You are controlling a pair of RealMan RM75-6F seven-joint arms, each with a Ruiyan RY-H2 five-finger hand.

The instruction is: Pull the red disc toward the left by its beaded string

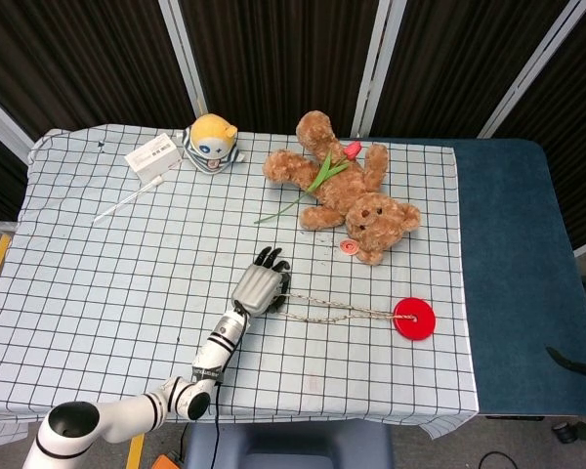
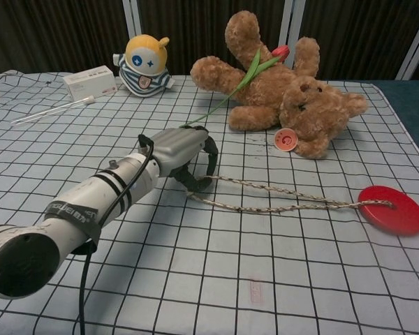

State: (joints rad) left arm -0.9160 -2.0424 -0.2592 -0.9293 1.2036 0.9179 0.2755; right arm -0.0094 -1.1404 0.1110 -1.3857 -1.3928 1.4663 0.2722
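The red disc lies flat on the checked tablecloth at the right. Its beaded string runs leftward from the disc in a doubled line. My left hand sits at the string's left end, palm down, fingers curled over the loop and holding it against the cloth. The string looks nearly taut. My right hand just shows at the far right edge of the head view.
A brown teddy bear with a red tulip lies behind the string. A yellow-headed doll, a white box and a thin white stick are at the back left. A blue mat covers the right side.
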